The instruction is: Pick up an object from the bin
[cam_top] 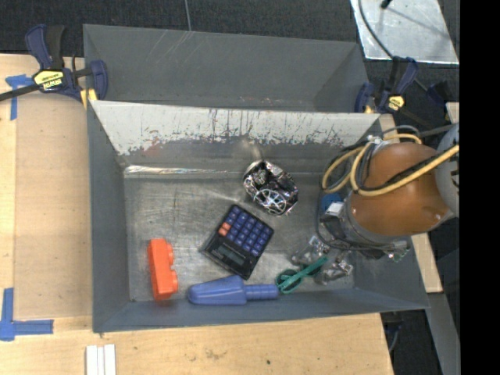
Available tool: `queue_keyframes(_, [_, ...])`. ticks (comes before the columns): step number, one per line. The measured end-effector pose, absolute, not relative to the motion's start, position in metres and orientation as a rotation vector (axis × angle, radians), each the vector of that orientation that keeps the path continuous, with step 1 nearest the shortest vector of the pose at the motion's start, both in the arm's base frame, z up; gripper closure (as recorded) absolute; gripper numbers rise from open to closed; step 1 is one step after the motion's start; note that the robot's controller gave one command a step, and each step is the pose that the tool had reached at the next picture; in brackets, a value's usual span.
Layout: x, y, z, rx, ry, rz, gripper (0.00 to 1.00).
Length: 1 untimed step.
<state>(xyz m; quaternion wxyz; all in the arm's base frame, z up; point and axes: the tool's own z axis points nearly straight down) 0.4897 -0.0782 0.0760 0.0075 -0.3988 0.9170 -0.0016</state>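
Hanging low in the lower right corner of the grey metal bin (108, 233), the gripper (326, 261) sits beneath the arm's rounded orange cover (394, 198), which has yellow cables looped over it. Its metal tip is down near the bin floor, right at the upper end of a small green curved object (298, 277) that lies slanting towards the front wall. Whether the gripper is spread or pressed together cannot be told, nor whether it grips the green object. Just left of that lies a blue handle-shaped tool (226, 292) along the front wall. A black calculator with blue keys (239, 239) lies near the middle, a crumpled black and silver thing (270, 187) behind it, and an orange block (162, 269) at lower left.
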Motion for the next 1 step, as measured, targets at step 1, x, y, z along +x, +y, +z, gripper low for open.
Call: queue_keyframes(1, [0.4897,-0.0781,0.0759,-1.248,2.867,-0.005,1.0])
